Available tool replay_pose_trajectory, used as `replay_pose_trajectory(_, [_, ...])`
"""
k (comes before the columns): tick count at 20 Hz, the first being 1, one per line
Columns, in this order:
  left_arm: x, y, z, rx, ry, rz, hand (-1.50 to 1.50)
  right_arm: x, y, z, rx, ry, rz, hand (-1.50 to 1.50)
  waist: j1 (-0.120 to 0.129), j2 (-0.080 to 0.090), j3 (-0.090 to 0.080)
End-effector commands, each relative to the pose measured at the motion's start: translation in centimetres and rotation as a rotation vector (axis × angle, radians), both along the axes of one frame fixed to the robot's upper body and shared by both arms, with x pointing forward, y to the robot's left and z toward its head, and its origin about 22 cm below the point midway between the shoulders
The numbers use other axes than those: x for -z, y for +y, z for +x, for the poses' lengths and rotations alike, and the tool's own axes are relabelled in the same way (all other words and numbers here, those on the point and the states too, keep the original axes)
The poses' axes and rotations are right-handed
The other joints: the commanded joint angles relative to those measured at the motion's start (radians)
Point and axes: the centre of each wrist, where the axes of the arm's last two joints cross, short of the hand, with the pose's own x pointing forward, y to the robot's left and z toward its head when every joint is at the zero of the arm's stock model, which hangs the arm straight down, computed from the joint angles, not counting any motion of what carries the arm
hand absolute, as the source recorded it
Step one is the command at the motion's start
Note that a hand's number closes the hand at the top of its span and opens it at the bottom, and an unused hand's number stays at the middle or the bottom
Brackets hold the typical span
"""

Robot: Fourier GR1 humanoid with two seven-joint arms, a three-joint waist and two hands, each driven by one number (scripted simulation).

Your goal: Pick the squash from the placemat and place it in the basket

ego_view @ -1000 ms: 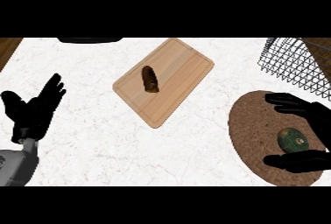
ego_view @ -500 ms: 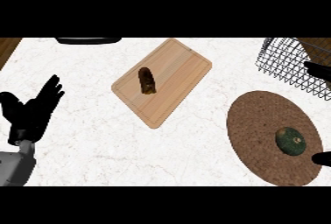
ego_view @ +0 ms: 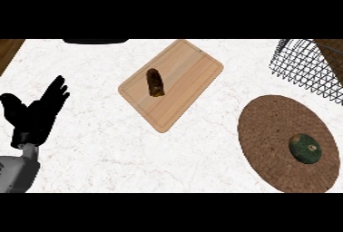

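Squash (ego_view: pixel 306 147), one, on one placemat (ego_view: pixel 268 122); one basket (ego_view: pixel 301 68); one lump (ego_view: pixel 154 82), perhaps bread.

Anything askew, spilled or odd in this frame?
Nothing stands out. The squash lies on the placemat, a brown item on the cutting board, the basket apart at top right. The left hand rests open at left.

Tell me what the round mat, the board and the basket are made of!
The round mat looks like woven straw or cork: brown, rough and speckled, no shine. The board looks like pale wood, with fine grain lines and a dull finish. The basket looks like thin dark wire, probably metal, since the counter shows through its crossed mesh.
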Motion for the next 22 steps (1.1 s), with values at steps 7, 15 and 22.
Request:
replay_pose_trajectory(7, [0.0, 0.3, 0.2, -0.01, -0.008, 0.018, 0.0, -2.7, -5.6, -1.0, -0.076, 0.208, 0.085, -1.5, -0.01, 0.0, 0.003])
replay_pose_trajectory(15, [1.3, -0.9, -2.6, -0.031, 0.019, -0.01, 0.0, 2.9, -9.0, -4.1, -0.083, 0.102, 0.253, -1.5, -0.016, -0.006, 0.004])
replay_pose_trajectory(22, [0.4, 0.0, -1.4, -0.008, 0.008, -0.004, 0.0, 10.4, -7.9, -4.6, -0.088, 0.07, 0.277, -1.5, 0.003, 0.001, 0.004])
